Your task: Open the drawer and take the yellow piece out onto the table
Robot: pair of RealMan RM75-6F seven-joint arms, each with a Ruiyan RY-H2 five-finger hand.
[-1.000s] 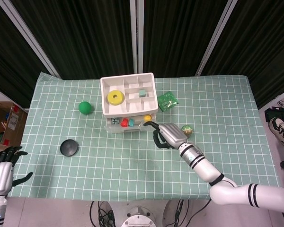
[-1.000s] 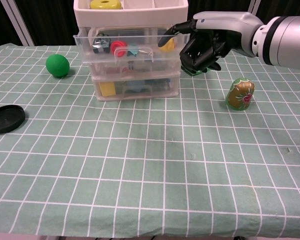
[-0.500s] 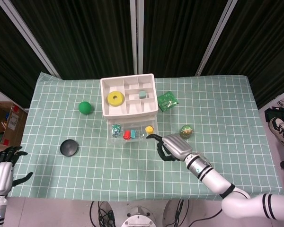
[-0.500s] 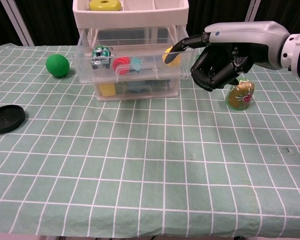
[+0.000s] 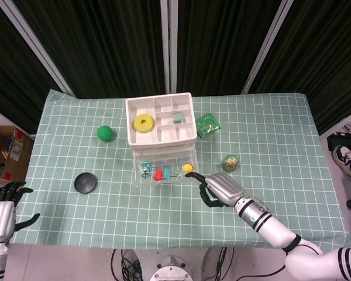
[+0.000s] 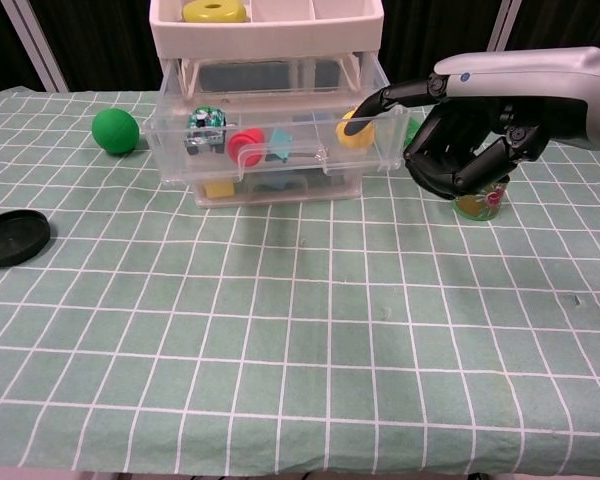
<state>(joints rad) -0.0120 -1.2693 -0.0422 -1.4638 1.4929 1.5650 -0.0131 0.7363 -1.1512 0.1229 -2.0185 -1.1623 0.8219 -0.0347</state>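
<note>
The clear top drawer [image 6: 270, 150] of the white drawer unit [image 5: 161, 119] stands pulled out toward me. Inside it, at the right end, lies the round yellow piece [image 6: 355, 132] [image 5: 187, 168], next to red, teal and green bits. My right hand [image 6: 460, 150] [image 5: 219, 190] is just right of the drawer, one finger stretched out onto the drawer's front right corner, the others curled in on nothing. My left hand [image 5: 3, 202] hangs off the table's near left corner, fingers apart and empty.
A yellow ring [image 5: 143, 122] lies in the unit's top tray. A gold-green egg [image 6: 480, 205] stands partly hidden behind my right hand. A green packet [image 5: 207, 124] lies right of the unit; a green ball [image 6: 115, 130] and black lid [image 6: 13, 238] lie to the left.
My right hand has drawn back toward me with its finger on the drawer, and the top drawer has slid from partly out to well out. The yellow piece rode forward with it.
</note>
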